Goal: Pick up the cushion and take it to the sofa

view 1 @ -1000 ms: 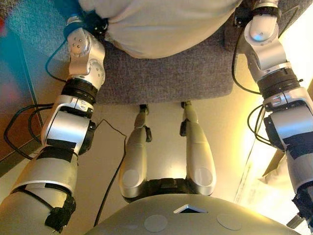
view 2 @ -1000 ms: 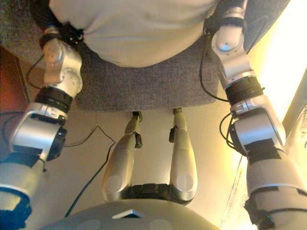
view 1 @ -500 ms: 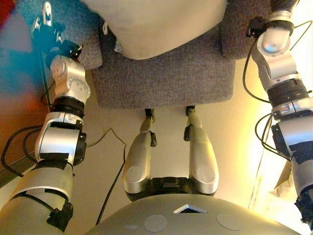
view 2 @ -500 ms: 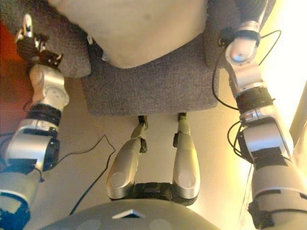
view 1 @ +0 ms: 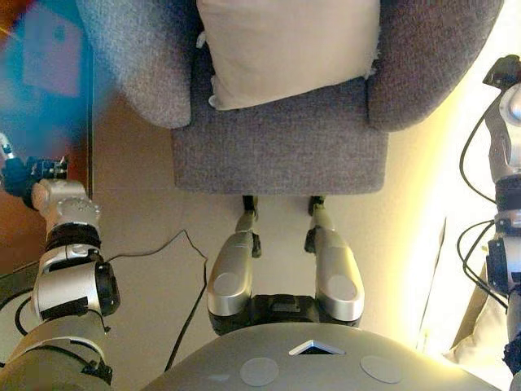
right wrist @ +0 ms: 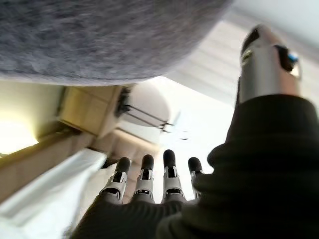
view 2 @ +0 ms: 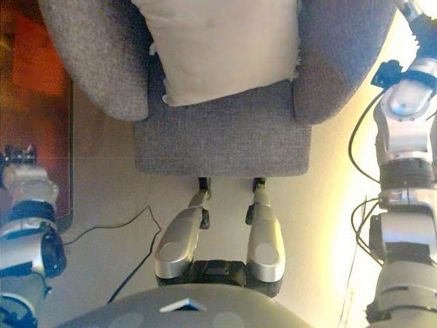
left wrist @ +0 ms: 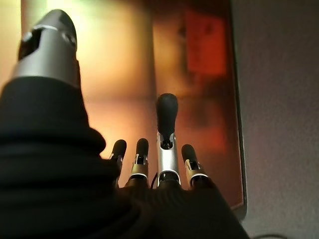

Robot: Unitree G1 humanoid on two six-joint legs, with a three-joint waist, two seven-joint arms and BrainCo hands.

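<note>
Both arms have drawn back from the cream cushion (view 1: 286, 49), which rests on the grey armchair (view 1: 281, 147) seat over beige floor (view 1: 146, 212); left hand (left wrist: 164, 149) and right hand (right wrist: 149, 184) hang open, empty

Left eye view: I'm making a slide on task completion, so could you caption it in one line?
Cream cushion resting on the grey sofa seat, both arms drawn back to either side.
</note>
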